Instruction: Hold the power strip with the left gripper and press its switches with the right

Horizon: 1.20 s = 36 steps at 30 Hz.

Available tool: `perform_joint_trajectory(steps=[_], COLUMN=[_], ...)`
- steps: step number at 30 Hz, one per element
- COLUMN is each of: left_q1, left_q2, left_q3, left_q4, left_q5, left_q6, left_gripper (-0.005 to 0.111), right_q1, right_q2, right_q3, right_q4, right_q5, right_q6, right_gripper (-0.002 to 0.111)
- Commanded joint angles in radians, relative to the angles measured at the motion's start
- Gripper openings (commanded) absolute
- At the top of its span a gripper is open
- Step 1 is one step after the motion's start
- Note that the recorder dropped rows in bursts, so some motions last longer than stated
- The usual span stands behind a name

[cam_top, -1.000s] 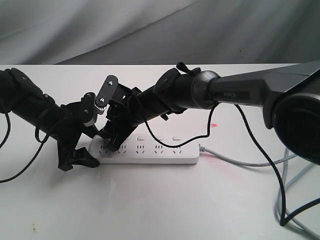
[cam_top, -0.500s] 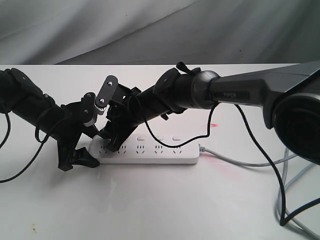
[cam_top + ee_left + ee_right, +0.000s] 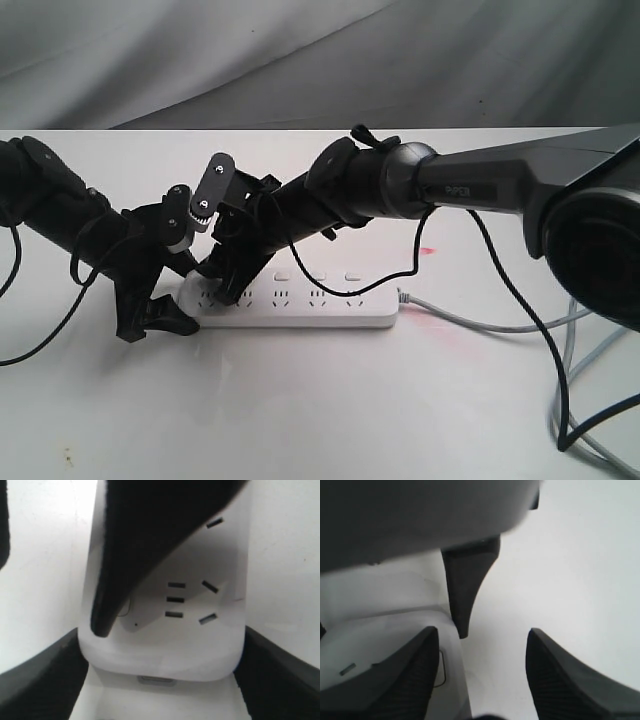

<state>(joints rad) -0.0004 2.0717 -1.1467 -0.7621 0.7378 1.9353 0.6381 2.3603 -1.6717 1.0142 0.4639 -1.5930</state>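
Observation:
The white power strip (image 3: 320, 308) lies flat on the white table, its grey cable (image 3: 470, 320) running off to the right. My left gripper (image 3: 165, 318) is shut on the strip's left end; in the left wrist view its black jaws flank the rounded end (image 3: 200, 650) on both sides. My right gripper (image 3: 228, 280) reaches across from the right and stands open over that same end. One of its fingers (image 3: 395, 680) sits over the leftmost switch (image 3: 441, 667), and the other hangs over bare table. Three other switches (image 3: 317, 277) show uncovered.
Black cables hang from the right arm and loop over the table at the right (image 3: 560, 400). A red light spot (image 3: 428, 250) lies behind the strip. A grey cloth backdrop (image 3: 300, 60) rises behind the table's far edge.

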Motion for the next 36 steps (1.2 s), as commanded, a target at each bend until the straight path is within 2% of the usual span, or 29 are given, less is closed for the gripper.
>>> perform_joint_trajectory(steps=[1,7,17,29,36], left_q1=[-0.004,-0.004,-0.004,-0.004,-0.004], left_q2=[0.009,0.009,0.009,0.009,0.009], left_q3=[0.001,0.001,0.001,0.001,0.001], left_q4=[0.017,0.017,0.017,0.017,0.017], left_q5=[-0.057,-0.057,-0.057,-0.057,-0.057], left_q6=[0.010,0.010,0.010,0.010,0.010], left_gripper=[0.063,0.063,0.063,0.063,0.063], right_q1=[-0.002,-0.002,0.000,-0.017,-0.059], right_q2=[0.020,0.020,-0.007,-0.093,-0.129], right_q3=[0.011,0.066,0.039,0.007,0.058], right_q4=[-0.080,-0.070,-0.023,-0.037,-0.065], right_q5=[0.014,-0.009,-0.005,0.079,0.126], right_q6=[-0.008,-0.042,-0.031,-0.023,-0.015], right_gripper=[0.050,0.050,0.050,0.050,0.050])
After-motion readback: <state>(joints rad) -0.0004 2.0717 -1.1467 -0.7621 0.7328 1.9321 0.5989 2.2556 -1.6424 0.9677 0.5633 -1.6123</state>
